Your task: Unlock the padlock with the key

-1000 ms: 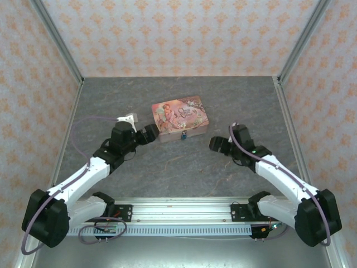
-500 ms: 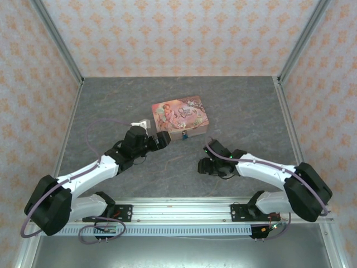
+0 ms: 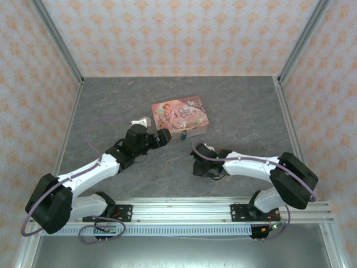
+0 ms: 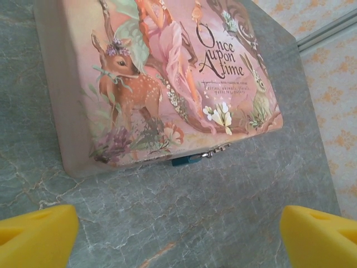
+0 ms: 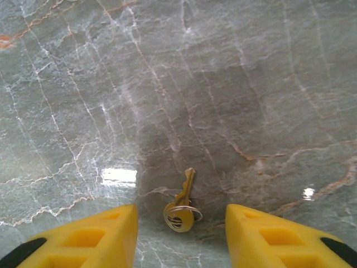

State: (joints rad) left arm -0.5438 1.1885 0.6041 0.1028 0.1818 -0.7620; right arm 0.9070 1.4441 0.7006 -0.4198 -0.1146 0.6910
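The tiny teal padlock (image 3: 183,135) hangs at the front of the pink picture tin (image 3: 180,114). In the left wrist view the padlock (image 4: 186,160) lies against the lower edge of the tin (image 4: 167,72). My left gripper (image 3: 164,138) hovers just left of the padlock, and in its own view the left gripper (image 4: 178,240) is wide open and holds nothing. The brass key (image 5: 182,207), with a small ring, lies flat on the table. My right gripper (image 5: 181,216) is low over it, with a yellow finger on each side and a gap between each finger and the key. In the top view the right gripper (image 3: 199,163) is in front of the tin.
Patterned walls with metal corner posts (image 3: 56,39) enclose the grey marble table (image 3: 245,106). An aluminium rail (image 3: 178,207) runs along the near edge by the arm bases. A small white block (image 3: 140,120) sits on the left wrist, left of the tin.
My right arm has swung left and down to the table in front of the tin, and its jaws have narrowed around the key. My left gripper has slid right towards the padlock.
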